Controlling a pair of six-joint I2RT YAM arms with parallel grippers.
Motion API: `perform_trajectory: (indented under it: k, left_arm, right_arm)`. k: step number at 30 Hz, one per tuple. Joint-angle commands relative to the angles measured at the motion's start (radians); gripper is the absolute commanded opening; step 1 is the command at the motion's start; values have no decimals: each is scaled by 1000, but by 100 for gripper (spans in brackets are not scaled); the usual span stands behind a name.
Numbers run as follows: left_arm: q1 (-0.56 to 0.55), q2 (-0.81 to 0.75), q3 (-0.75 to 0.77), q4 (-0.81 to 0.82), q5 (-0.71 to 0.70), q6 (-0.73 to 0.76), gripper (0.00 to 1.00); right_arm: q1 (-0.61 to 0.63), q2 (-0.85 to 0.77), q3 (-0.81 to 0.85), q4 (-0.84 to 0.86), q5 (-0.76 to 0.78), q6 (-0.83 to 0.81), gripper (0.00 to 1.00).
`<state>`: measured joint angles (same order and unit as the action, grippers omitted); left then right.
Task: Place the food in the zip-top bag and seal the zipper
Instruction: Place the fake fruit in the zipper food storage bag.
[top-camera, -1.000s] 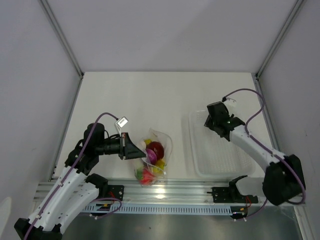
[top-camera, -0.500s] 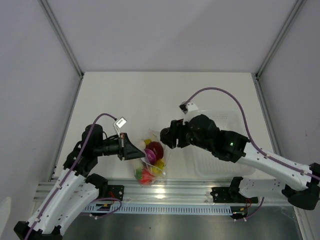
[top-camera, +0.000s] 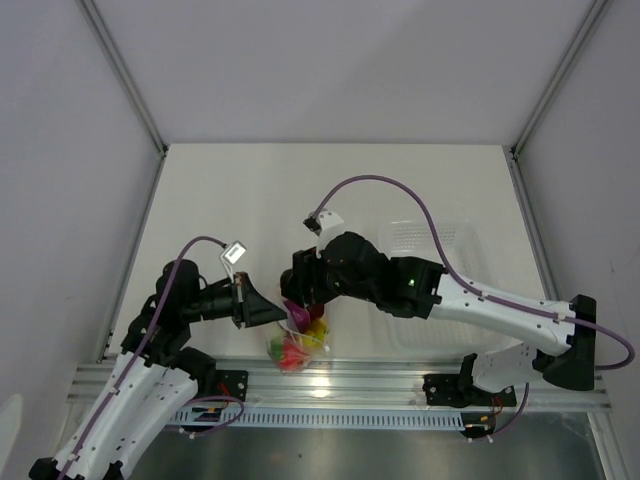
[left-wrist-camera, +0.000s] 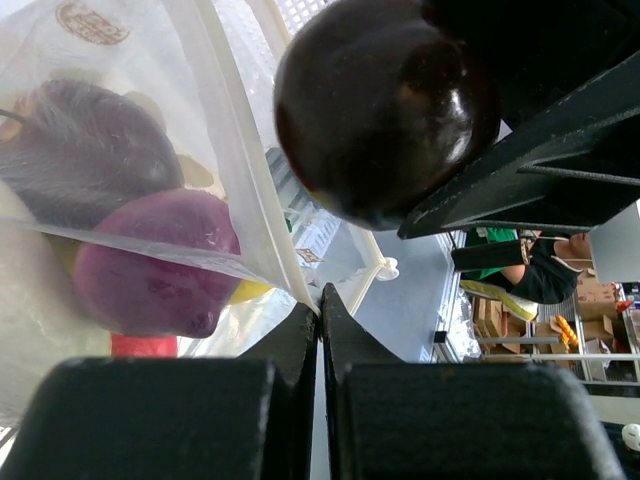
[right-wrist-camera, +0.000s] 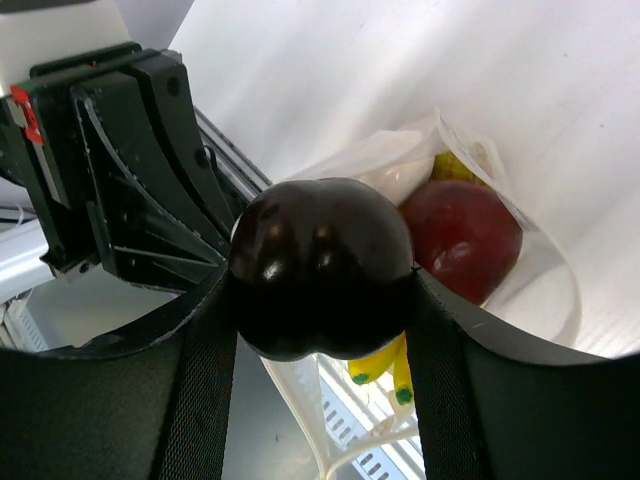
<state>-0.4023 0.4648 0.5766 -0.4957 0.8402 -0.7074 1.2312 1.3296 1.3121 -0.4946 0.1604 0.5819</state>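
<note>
The zip-top bag (top-camera: 297, 338) stands near the table's front edge, its mouth turned up. My left gripper (top-camera: 268, 311) is shut on the bag's edge; the left wrist view shows the plastic rim pinched at the closed tips (left-wrist-camera: 320, 300). Inside the bag lie a purple piece (left-wrist-camera: 150, 265), a red round fruit (right-wrist-camera: 460, 235) and a yellow banana bunch (right-wrist-camera: 385, 365). My right gripper (top-camera: 300, 292) hangs just above the bag's mouth, shut on a glossy dark round fruit (right-wrist-camera: 320, 265) that fills the gap between its fingers. The zipper strip is not clearly visible.
A clear ridged plastic tray (top-camera: 445, 238) lies to the right of the bag, partly under my right arm. The metal rail (top-camera: 330, 385) runs along the near edge, right in front of the bag. White walls close in the table's sides and back.
My right arm has swung left from over the tray to above the bag's mouth, carrying the dark fruit. The left gripper has held onto the bag's edge and barely moved.
</note>
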Motion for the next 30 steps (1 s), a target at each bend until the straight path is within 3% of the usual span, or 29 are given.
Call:
perform_trajectory:
  k: [1, 11, 17, 30]
  left_arm:
    - [6, -20, -9, -24, -6, 0, 1]
    - [8, -40, -37, -43, 23, 9, 0]
    - [6, -74, -29, -60, 22, 5, 0]
    - [8, -32, 15, -86, 14, 42, 1]
  right_arm:
    - [16, 32, 64, 37, 28, -24, 4]
    - [48, 111, 68, 99, 123, -22, 7]
    - [73, 117, 101, -5, 235, 10, 13]
    - [183, 52, 39, -79, 349, 65, 13]
